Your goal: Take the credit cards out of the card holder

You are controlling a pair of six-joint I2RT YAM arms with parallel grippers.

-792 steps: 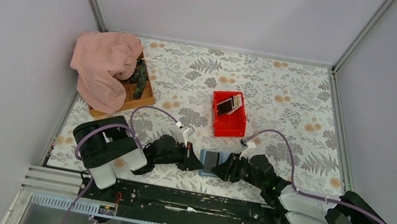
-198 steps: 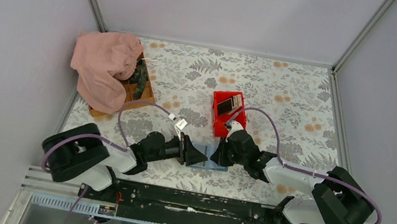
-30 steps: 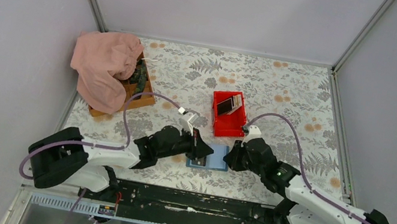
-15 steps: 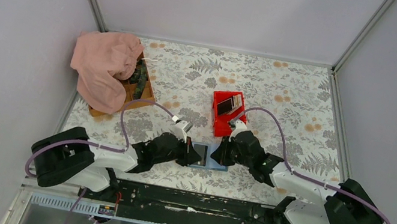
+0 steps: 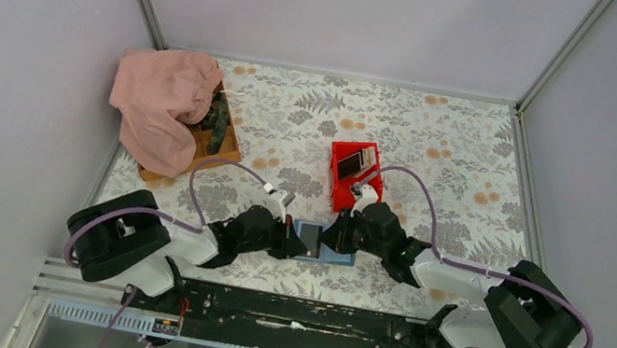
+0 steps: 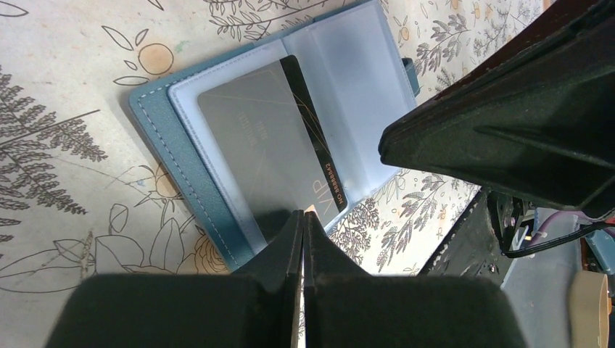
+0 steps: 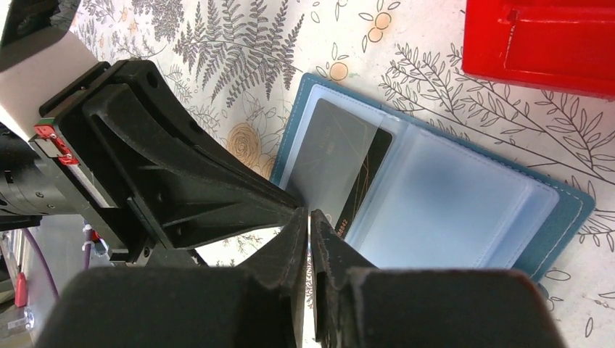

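wallet (image 6: 190, 170) lies open on the surface (image 5: 443, 140) just on the near side of the red bin (image 5: 355, 203), with one dark card (image 6: 268, 145) in its clear sleeve and a few cards (image 5: 355, 162) in the bin. Left tool (image 6: 303, 217) is clamped fully shut at the wallet's edge. Right tool (image 7: 310, 214) is pinched nearly shut at the card's corner, can't tell if it's got it. I'd pin the wallet with the left and slide the card out flat, or the wallet lifts too
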